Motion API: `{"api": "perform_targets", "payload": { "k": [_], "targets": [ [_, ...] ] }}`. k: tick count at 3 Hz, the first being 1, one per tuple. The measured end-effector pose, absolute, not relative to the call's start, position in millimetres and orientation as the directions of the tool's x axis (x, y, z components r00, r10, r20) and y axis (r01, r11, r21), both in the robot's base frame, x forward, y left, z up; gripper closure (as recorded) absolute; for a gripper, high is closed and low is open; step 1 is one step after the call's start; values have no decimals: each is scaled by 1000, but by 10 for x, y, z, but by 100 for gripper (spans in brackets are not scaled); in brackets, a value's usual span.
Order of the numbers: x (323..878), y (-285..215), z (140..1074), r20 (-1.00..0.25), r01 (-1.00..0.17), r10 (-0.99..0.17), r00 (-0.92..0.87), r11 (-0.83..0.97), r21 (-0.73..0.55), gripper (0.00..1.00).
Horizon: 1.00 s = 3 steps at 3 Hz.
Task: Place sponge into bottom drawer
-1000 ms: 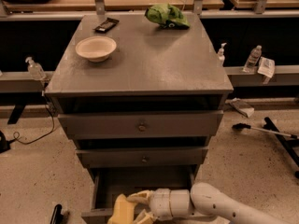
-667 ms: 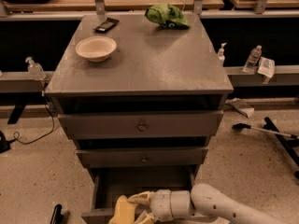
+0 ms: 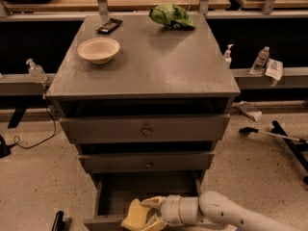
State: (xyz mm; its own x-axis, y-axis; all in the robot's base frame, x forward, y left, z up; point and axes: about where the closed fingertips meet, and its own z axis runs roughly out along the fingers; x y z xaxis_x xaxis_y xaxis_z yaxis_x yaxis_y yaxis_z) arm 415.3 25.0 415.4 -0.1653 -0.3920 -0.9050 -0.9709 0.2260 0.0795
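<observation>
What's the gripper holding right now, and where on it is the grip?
The gripper holds the sponge by its right end, one finger above and one below, over the front of the open bottom drawer.

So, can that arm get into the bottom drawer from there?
Probably yes. The bottom drawer is pulled open, and the end effector, gripping the sponge, hangs at its front edge with nothing visible between them.

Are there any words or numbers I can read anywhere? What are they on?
No text is readable.
Bottle label: too blurred.
White tag: too blurred.
The gripper holds the sponge over the bottom drawer: no writing.
</observation>
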Motion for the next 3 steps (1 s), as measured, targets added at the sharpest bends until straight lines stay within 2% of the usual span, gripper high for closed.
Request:
{"api": "perform_targets", "payload": {
  "k": [1, 3],
  "targets": [
    [4543, -218, 3728, -886, -951, -419, -199, 300, 71, 100],
    [5339, -823, 3218, -821, -911, -497, -280, 408, 63, 100]
  ]
}}
